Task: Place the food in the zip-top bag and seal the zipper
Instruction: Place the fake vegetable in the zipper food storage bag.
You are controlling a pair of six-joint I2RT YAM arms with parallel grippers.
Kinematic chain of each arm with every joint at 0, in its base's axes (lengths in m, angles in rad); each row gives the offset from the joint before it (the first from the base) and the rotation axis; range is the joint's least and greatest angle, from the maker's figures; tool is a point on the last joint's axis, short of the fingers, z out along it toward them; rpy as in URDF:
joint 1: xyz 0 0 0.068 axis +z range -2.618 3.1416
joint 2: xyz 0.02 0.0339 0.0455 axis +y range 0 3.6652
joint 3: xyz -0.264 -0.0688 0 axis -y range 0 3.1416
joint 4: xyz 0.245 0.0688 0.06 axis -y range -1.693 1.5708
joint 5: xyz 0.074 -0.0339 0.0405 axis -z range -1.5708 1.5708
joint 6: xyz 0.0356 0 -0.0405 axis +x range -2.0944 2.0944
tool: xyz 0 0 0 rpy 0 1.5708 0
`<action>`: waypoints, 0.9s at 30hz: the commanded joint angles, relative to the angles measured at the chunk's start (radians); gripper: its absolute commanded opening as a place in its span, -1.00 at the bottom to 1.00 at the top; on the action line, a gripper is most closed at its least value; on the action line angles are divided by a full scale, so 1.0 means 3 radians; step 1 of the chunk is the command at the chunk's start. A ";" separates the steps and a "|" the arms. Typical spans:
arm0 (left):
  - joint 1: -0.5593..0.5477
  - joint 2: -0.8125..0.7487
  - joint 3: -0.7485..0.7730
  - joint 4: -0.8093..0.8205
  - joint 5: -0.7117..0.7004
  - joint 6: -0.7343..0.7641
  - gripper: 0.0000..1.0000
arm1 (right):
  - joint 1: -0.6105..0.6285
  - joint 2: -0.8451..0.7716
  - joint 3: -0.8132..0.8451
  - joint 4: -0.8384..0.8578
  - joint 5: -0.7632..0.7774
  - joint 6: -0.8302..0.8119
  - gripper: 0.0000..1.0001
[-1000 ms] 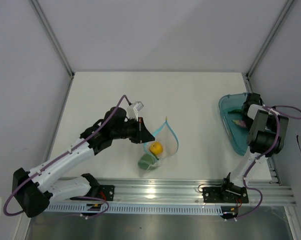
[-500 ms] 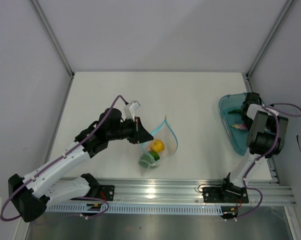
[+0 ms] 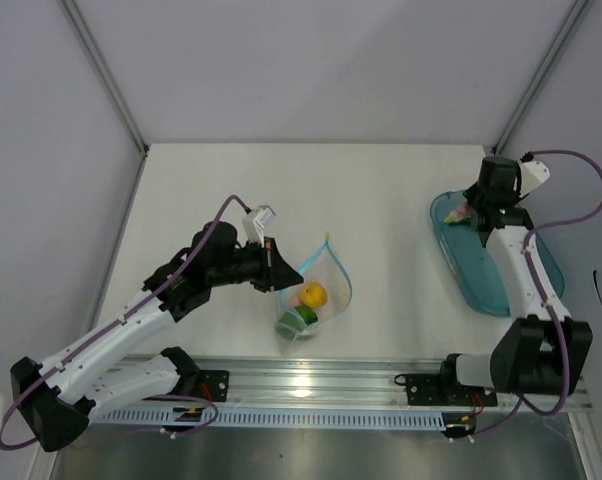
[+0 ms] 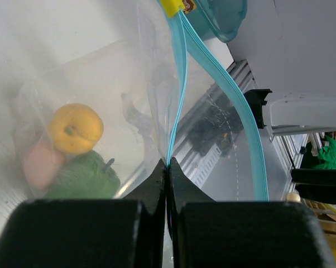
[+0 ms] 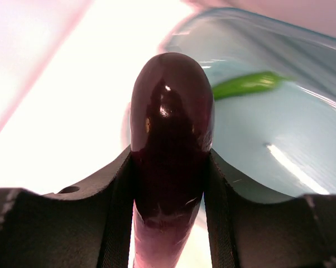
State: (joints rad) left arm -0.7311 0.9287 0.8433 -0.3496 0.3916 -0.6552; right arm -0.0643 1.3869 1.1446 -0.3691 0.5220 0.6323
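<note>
The clear zip-top bag [image 3: 321,285] stands open in the middle of the table. Inside lie the yellow pepper [image 3: 313,295], the green bell pepper [image 3: 299,320] and the pale egg [image 4: 38,164]. My left gripper [image 3: 284,277] is shut on the bag's mouth edge, pinching the blue-teal zipper [image 4: 179,95]. In the left wrist view the yellow pepper [image 4: 76,128] and green pepper [image 4: 81,178] show through the plastic. My right gripper [image 3: 478,213] is shut on the dark purple eggplant [image 5: 171,139] and holds it over the far left end of the tray.
The translucent teal oval tray [image 3: 501,280] lies at the right edge of the table; a thin green chili-like piece [image 5: 246,85] lies in it. A yellow slider [image 4: 173,5] sits on the zipper's far end. The metal rail [image 3: 311,385] runs along the near edge.
My right arm has risen and swung from low over the tray to its far left end, carrying the eggplant. My left gripper has drifted slightly nearer with the bag edge.
</note>
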 commanded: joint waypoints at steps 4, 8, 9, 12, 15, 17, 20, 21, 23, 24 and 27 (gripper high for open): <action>-0.0028 0.0018 0.0068 0.0112 -0.0063 -0.0025 -0.99 | 0.0382 -0.0624 0.0111 -0.0062 -0.1431 -0.0675 -1.00; -0.0028 0.0090 0.0134 0.0097 -0.0068 -0.0005 -0.99 | 0.0791 -0.0772 0.0137 -0.0247 -0.1934 -0.0814 -1.00; -0.0028 0.0095 0.0160 0.0097 -0.0078 0.0001 -0.99 | 0.0989 -0.0803 0.0127 -0.0278 -0.1975 -0.0829 -1.00; -0.0028 0.0120 0.0196 0.0081 -0.0093 0.0006 -0.99 | 0.1246 -0.0936 0.0101 -0.0396 -0.2317 -0.0733 -1.00; -0.0028 0.0126 0.0216 0.0066 -0.0104 0.0011 -0.99 | 0.1522 -0.1048 0.0116 -0.0365 -0.2803 -0.0676 -1.00; -0.0033 0.0126 0.0232 0.0035 -0.0124 0.0021 -0.99 | 0.1691 -0.1130 0.0147 -0.0355 -0.2926 -0.0615 -1.00; -0.0028 0.0115 0.0226 0.0025 -0.0144 0.0026 -0.99 | 0.2008 -0.1161 0.0239 -0.0421 -0.2973 -0.0554 -1.00; -0.0028 0.0110 0.0221 0.0025 -0.0150 0.0026 -0.99 | 0.2090 -0.1176 0.0250 -0.0447 -0.2952 -0.0523 -1.00; -0.0028 0.0110 0.0221 0.0025 -0.0155 0.0016 -0.99 | 0.2325 -0.1207 0.0173 -0.0391 -0.2927 -0.0401 -1.00; -0.0028 0.0115 0.0211 0.0030 -0.0150 0.0016 -0.99 | 0.2407 -0.1217 0.0127 -0.0284 -0.2921 -0.0359 -1.00; -0.0028 0.0136 0.0221 0.0066 -0.0129 -0.0005 -0.99 | 0.2760 -0.1151 0.0060 -0.0242 -0.2764 -0.0272 -1.00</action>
State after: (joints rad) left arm -0.7319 0.9688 0.8658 -0.3580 0.3519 -0.6548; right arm 0.6933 1.0355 1.1687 -0.4736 -0.3244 0.5003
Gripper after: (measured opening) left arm 0.006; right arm 0.469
